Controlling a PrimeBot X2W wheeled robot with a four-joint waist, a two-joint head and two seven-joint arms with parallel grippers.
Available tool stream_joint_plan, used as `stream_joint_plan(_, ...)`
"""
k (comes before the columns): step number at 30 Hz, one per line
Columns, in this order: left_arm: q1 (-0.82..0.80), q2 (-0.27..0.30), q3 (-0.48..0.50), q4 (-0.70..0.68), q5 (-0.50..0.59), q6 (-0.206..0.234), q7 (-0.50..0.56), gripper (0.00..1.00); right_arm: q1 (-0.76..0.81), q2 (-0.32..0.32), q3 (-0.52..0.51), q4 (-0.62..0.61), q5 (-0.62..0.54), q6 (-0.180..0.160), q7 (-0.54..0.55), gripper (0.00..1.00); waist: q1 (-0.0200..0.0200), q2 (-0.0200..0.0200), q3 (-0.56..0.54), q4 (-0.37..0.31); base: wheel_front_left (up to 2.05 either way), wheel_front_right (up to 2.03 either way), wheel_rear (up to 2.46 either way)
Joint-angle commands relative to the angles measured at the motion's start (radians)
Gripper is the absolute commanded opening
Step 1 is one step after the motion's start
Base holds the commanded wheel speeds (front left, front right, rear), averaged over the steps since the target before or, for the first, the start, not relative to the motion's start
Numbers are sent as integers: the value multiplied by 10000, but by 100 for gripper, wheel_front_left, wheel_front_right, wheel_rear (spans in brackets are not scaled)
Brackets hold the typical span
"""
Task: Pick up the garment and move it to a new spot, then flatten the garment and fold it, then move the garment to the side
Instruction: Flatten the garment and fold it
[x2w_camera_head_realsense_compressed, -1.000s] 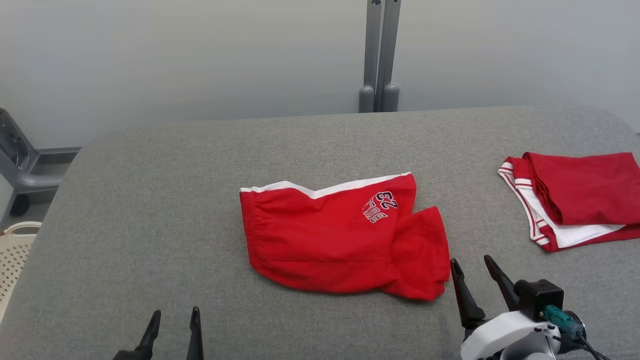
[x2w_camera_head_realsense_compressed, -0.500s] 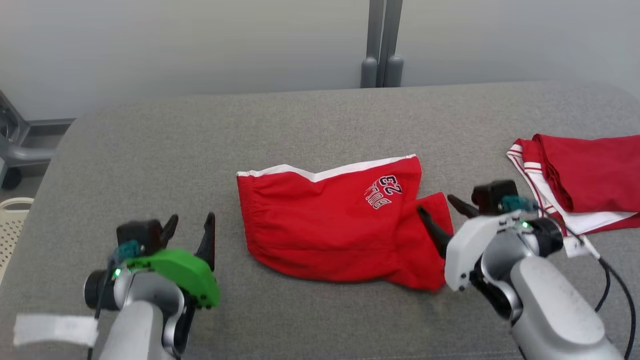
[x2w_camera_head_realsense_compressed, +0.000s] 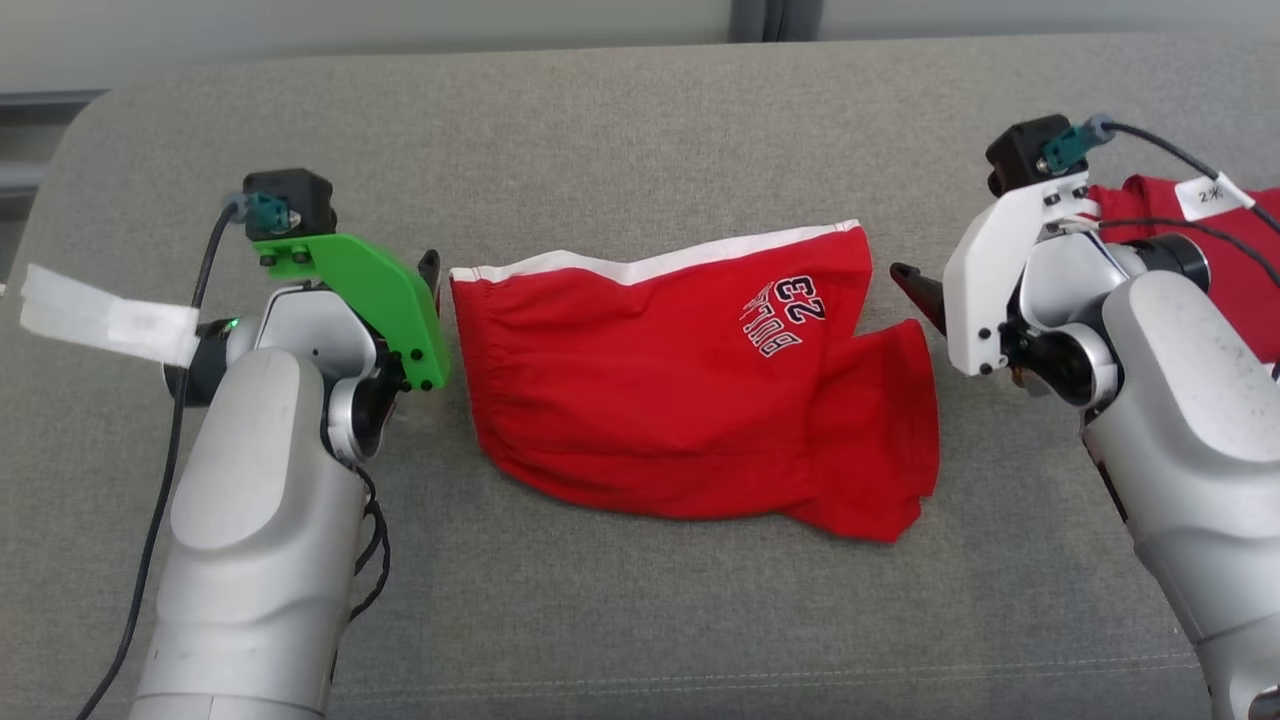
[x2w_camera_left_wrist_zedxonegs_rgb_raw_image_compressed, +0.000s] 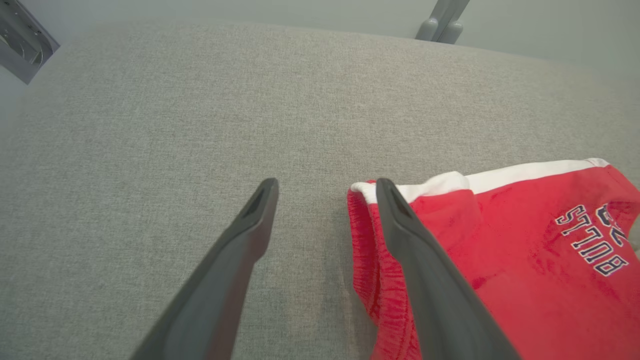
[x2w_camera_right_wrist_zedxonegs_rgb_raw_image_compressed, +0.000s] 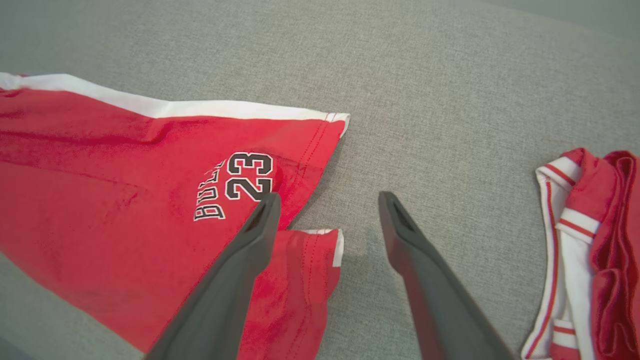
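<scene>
A second folded red-and-white garment (x2w_camera_right_wrist_zedxonegs_rgb_raw_image_compressed: 595, 250) lies right of the shorts (x2w_camera_head_realsense_compressed: 690, 400), apart from them. The shorts, red with a white stripe, lie rumpled mid-counter (x2w_camera_head_realsense_compressed: 640, 120) on grey woven fabric. Over the waistband edge stands the left gripper (x2w_camera_left_wrist_zedxonegs_rgb_raw_image_compressed: 325, 187), over the leg hem the right gripper (x2w_camera_right_wrist_zedxonegs_rgb_raw_image_compressed: 327, 200); both are spread wide and empty.

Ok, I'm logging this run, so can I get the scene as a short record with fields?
garment: red shorts, rumpled, lying on the surface, white stripe on far edge
surface: grey fabric cushion
left gripper: jaws open, at waistband end, holding nothing
right gripper: jaws open, at leg-hem end, holding nothing
other: second red-and-white garment, apart, on robot's right
</scene>
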Motion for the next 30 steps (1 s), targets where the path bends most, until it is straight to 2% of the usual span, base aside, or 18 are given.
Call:
stream_joint_plan(1, -213, -9, -71, 91, -108, 116, 96, 100, -216, -1, 12, 96, -109, 0, 87, 100, 0, 0, 473, 56, 0, 0, 0)
stream_joint_plan(6, -979, -25, -678, 473, -365, 529, 777, 100, -1147, 76, 25, 876, -435, -2, 482, 100, 0, 0, 797, 125, 0, 0, 0)
stream_joint_plan(10, -1346, -21, -1166, 496, -1056, 760, 1198, 100, -1787, 116, 77, 1524, -761, -3, 455, 100, 0, 0, 1028, 189, 0, 0, 0)
stream_joint_plan(17, -1788, -19, -1964, 431, -1486, 1332, 1567, 100, -2669, 239, 167, 2681, -1282, -2, 207, 100, 0, 0, 1412, 422, 0, 0, 0)
stream_joint_plan(24, -1826, -18, -2485, 386, -1995, 1484, 1726, 100, -3247, 343, 3, 3703, -1461, -2, -151, 100, 0, 0, 1736, 753, 0, 0, 0)
stream_joint_plan(25, -1828, -20, -2543, 409, -2066, 1448, 1750, 89, -3314, 364, -51, 3827, -1412, -2, -217, 100, 0, 0, 1759, 785, 0, 0, 0)
stream_joint_plan(26, -1842, -20, -2593, 446, -2095, 1452, 1748, 71, -3359, 382, -56, 3931, -1401, -2, -243, 100, 0, 0, 1772, 814, 0, 0, 0)
stream_joint_plan(27, -1877, -18, -2638, 478, -2123, 1451, 1748, 45, -3396, 384, -35, 4024, -1426, -2, -284, 100, 0, 0, 1786, 840, 0, 0, 0)
stream_joint_plan(30, -1881, -20, -2807, 544, -2280, 1455, 1786, 20, -3492, 405, -12, 4296, -1396, -2, -338, 100, 0, 0, 1826, 906, 0, 0, 0)
